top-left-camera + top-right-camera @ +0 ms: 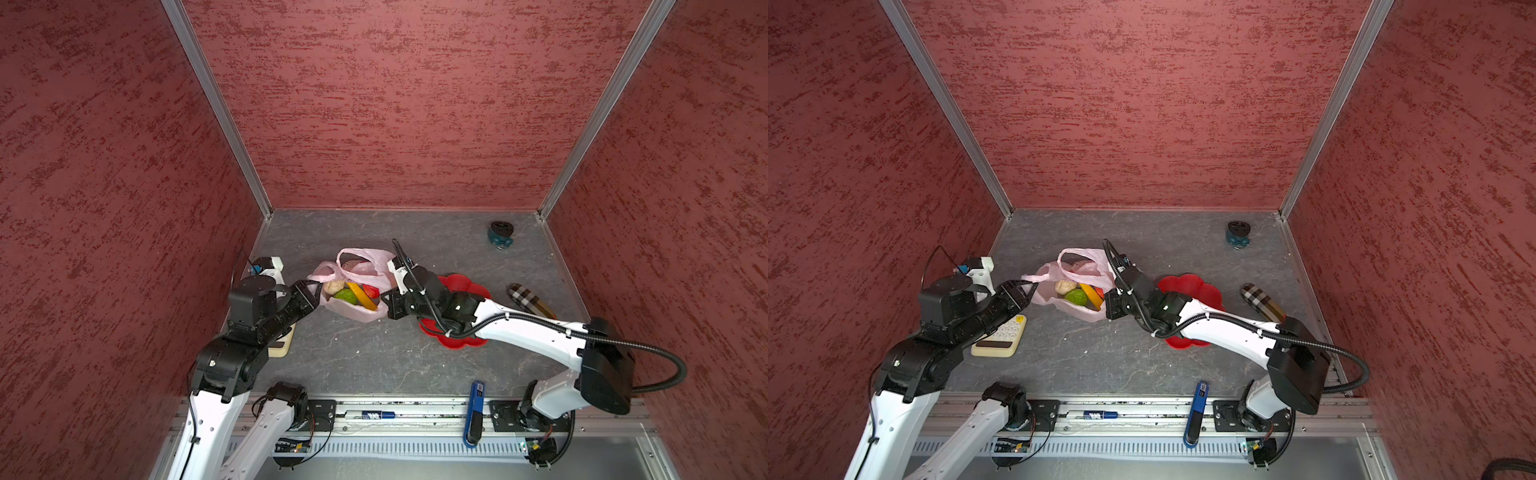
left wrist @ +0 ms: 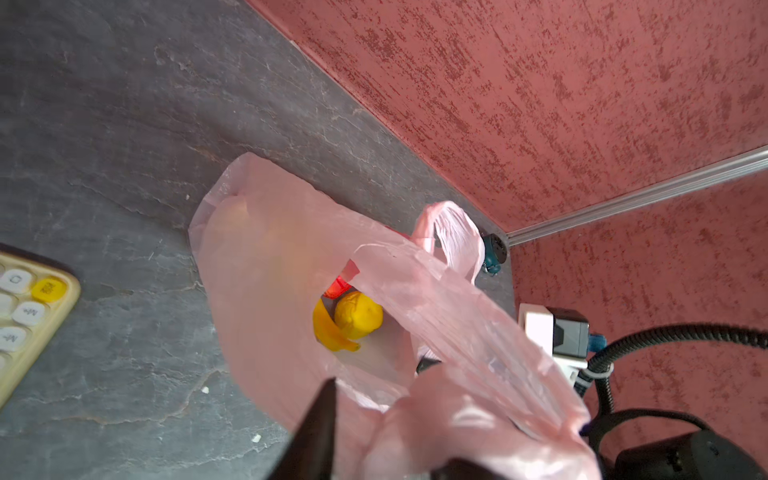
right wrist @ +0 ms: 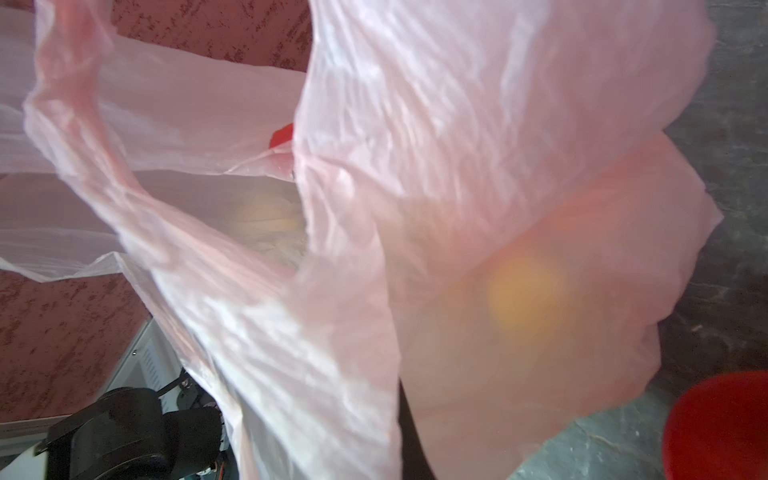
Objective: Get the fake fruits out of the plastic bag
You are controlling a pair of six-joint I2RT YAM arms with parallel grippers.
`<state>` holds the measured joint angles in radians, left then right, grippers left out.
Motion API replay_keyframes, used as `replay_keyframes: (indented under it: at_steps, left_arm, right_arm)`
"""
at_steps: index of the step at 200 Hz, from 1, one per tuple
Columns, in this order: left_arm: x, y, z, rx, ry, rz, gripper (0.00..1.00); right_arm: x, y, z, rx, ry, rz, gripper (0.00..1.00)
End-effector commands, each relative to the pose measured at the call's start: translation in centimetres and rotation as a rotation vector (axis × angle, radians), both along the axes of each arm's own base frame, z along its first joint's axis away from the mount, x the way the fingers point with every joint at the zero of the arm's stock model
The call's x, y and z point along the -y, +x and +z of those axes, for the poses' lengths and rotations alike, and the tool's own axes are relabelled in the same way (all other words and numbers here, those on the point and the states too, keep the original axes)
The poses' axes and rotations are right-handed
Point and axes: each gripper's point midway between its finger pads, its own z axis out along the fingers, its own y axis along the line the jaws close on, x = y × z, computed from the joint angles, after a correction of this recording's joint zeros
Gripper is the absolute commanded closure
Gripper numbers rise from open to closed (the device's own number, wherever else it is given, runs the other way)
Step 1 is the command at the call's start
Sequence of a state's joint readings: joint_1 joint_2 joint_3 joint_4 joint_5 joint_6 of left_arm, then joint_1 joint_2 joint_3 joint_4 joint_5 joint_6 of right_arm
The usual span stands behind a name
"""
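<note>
The pale-pink plastic bag [image 1: 357,313] [image 1: 1077,313] lies mid-table with its mouth spread wide. Inside it I see fake fruits: a beige one [image 1: 334,286], a bumpy green one [image 1: 345,296], a banana [image 1: 361,297] and a red one [image 1: 371,291]. In the left wrist view a lemon-like fruit [image 2: 358,314], the banana [image 2: 328,334] and a bit of red [image 2: 338,286] show through the mouth. My left gripper [image 1: 319,294] [image 2: 378,374] is at the bag's left rim, jaws apart, with film draped between them. My right gripper [image 1: 386,305] [image 3: 405,415] is shut on the right rim, and the film hides most of it.
A red flower-shaped dish [image 1: 473,291] sits under my right arm. A cream calculator [image 1: 1000,336] lies below my left arm. At the back right corner stands a small dark blue object [image 1: 500,235], and a plaid item [image 1: 532,301] lies right of the dish. A blue tool [image 1: 476,411] rests on the front rail.
</note>
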<state>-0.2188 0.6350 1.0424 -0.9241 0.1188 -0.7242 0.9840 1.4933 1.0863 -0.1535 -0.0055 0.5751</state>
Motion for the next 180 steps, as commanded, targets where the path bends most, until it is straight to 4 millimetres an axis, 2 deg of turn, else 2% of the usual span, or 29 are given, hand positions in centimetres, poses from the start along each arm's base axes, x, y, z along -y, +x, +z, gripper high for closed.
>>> replay_keyframes:
  at_steps: [1,36,60,87,125,180]
  left_arm:
    - [0.1,0.1,-1.3,-0.032,0.022,-0.011,0.40]
    - [1.3,2.3,-1.6,-0.048,0.072,-0.085,0.09]
    - [2.0,4.0,-1.2,-0.043,0.119,-0.137,0.01]
    - [2.6,5.4,-1.0,-0.045,0.167,-0.189,0.01]
    - [2.2,7.3,-1.2,-0.029,0.216,-0.188,0.01]
    - [1.1,9.6,1.1,0.076,0.356,-0.183,0.01]
  right_arm:
    - [-0.3,0.4,3.1,0.042,0.096,-0.024,0.97]
    - [-0.3,1.6,4.0,0.058,0.094,-0.062,0.96]
    - [-0.5,1.9,4.7,0.060,0.123,-0.064,0.96]
    - [-0.2,2.2,5.3,0.062,0.142,-0.081,0.95]
    - [-0.1,2.3,5.9,0.066,0.161,-0.087,0.95]
    - [0.3,2.4,5.4,0.061,0.139,-0.100,0.95]
